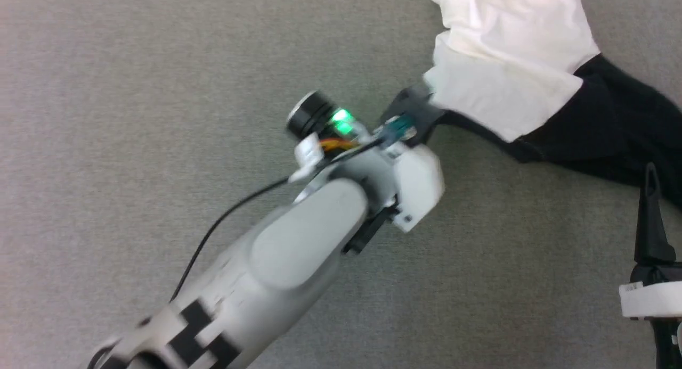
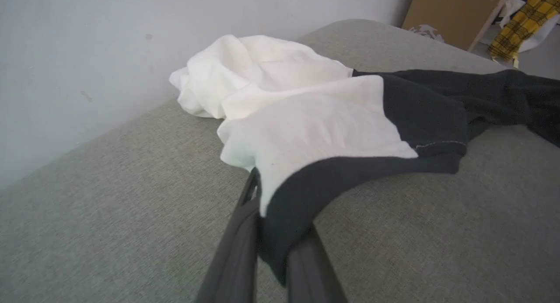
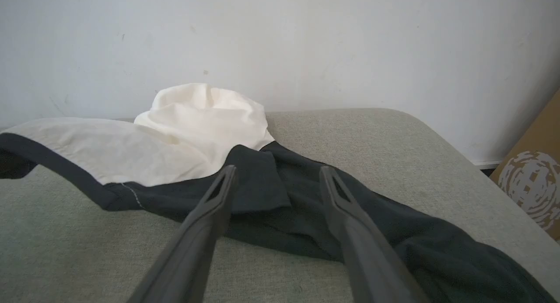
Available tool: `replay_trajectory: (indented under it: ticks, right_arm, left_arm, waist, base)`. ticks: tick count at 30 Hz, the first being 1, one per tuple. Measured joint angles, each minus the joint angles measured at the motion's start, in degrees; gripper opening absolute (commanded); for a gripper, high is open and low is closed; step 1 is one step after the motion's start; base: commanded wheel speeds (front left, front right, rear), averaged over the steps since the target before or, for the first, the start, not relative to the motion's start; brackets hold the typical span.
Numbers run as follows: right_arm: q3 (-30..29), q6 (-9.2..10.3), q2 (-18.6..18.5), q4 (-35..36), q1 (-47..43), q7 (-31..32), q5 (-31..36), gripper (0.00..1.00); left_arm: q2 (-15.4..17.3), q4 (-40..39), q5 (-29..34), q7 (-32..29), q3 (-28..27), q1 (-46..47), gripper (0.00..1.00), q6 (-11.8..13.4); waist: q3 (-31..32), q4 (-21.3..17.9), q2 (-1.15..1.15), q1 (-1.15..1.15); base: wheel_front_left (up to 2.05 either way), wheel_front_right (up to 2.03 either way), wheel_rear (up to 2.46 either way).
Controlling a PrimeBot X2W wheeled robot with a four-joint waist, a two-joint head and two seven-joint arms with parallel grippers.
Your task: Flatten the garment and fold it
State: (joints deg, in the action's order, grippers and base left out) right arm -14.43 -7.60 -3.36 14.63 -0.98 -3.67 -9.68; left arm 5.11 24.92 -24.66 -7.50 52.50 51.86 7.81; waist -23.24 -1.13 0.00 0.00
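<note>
The garment (image 1: 506,65) lies bunched at the top right of the head view, a crumpled white body with a black sleeve (image 1: 613,129) trailing to the right. My left gripper (image 1: 413,119) reaches up to its near edge. In the left wrist view the gripper (image 2: 278,220) is shut on the garment's (image 2: 306,119) black trim, which drapes between and over the two fingers. My right gripper (image 3: 276,172) stands open just above the black sleeve (image 3: 306,220), touching nothing. In the head view one dark finger (image 1: 651,214) of it rises at the lower right, near the sleeve.
Everything rests on a grey fabric-covered surface (image 1: 160,92) with a rounded far edge against a white wall (image 2: 87,53). A cardboard box (image 3: 533,185) stands beyond the right edge, and yellow plaid cloth (image 2: 525,14) hangs further off.
</note>
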Motion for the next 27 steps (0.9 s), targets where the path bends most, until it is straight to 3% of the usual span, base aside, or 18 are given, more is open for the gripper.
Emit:
replay_trajectory:
  ticks: [6,9,12,16,17,18,22,27]
  right_arm:
    - [0.03,0.0,0.12,1.31,-1.24,1.21,0.03,1.0]
    - [0.15,0.0,0.16,1.56,-1.46,1.45,0.02,1.0]
    - [0.33,0.0,0.21,1.58,-1.53,1.65,0.01,1.0]
    - [0.47,0.0,0.22,1.57,-1.52,1.97,0.01,1.0]
    - [0.52,0.0,0.22,1.55,-1.52,1.99,0.02,1.0]
    - [0.59,0.0,0.22,1.53,-1.52,2.01,0.02,1.0]
    - [1.45,0.0,0.25,1.22,-1.52,2.13,0.02,1.0]
    - [1.54,0.0,0.27,0.78,-1.82,2.08,-0.1,1.0]
  left_arm:
    - [12.65,-15.94,-0.83,1.47,-5.33,-16.36,0.0,11.4]
    - [17.22,-22.82,-3.2,2.29,-8.54,-26.09,0.0,16.79]
    - [19.89,-26.14,-4.53,3.12,-10.02,-33.62,0.0,20.23]
    - [20.54,-27.42,-5.25,5.11,-10.73,-37.85,0.0,21.52]
    - [20.47,-27.61,-5.7,5.78,-11.0,-38.1,0.34,21.52]
    - [20.33,-27.91,-6.15,6.62,-11.41,-38.3,1.0,21.52]
    - [20.97,-31.51,-6.45,8.31,-12.4,-39.15,1.0,21.6]
    - [24.93,-42.02,-6.44,9.61,-15.32,-42.36,1.0,23.84]
  waist:
    - [1.54,2.2,0.0,0.0]
    - [1.77,2.95,0.0,-0.01]
    - [1.61,3.3,0.0,0.0]
    - [1.53,3.36,0.0,0.0]
    - [1.61,3.36,0.0,0.0]
    - [1.73,3.35,0.0,0.0]
    - [2.56,3.05,0.0,0.0]
    - [3.95,2.3,0.0,0.0]
  base:
    - [0.0,0.0,0.0]
    - [0.0,0.0,0.0]
    - [0.0,0.0,0.0]
    - [0.0,0.0,0.0]
    - [0.0,0.0,0.0]
    - [0.0,0.0,0.0]
    - [0.0,0.0,0.0]
    - [0.0,0.0,0.0]
